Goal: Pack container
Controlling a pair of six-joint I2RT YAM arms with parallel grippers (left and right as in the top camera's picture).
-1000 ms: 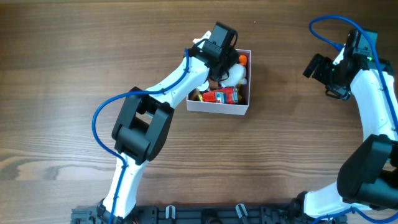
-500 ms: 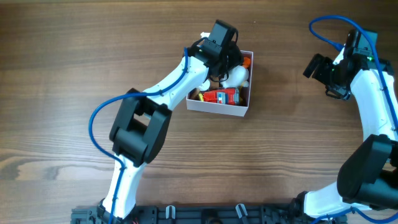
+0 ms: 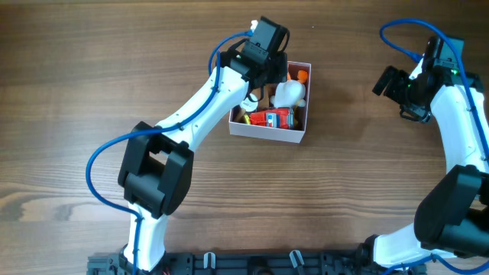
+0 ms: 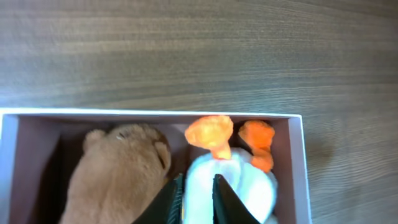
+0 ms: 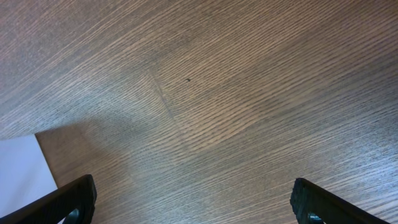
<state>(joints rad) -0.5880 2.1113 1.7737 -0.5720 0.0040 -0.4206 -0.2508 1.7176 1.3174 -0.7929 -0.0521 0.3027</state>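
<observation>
Your container [image 3: 269, 133] sits on the wooden surface [image 3: 84, 84] a little above the middle of the overhead view. Its white walls ring a pink inside that already looks well filled. The left gripper [image 4: 198, 200] hangs right over the container's far-left part, so the arm covers some of the contents from above. In the left wrist view its jaws are drawn close with only a thin slit between them, directly above the seam where a brown plush toy [image 4: 118, 171] lies against a white plush toy [image 4: 239, 183] with orange parts. You cannot tell from here whether they nip a bit of the white fabric or simply hover with nothing between them. A red toy [image 3: 272, 118] lies along the near wall, beside the white plush. The soft toys are wedged side by side against the far wall, which looks like the way to fit them all in a shallow box. The right gripper [image 5: 196, 204] is well apart to the right with its jaws spread wide over bare wood. That probably keeps it clear of the left arm's work. No loose toys show on the surface, so you are likely near the end of packing.
</observation>
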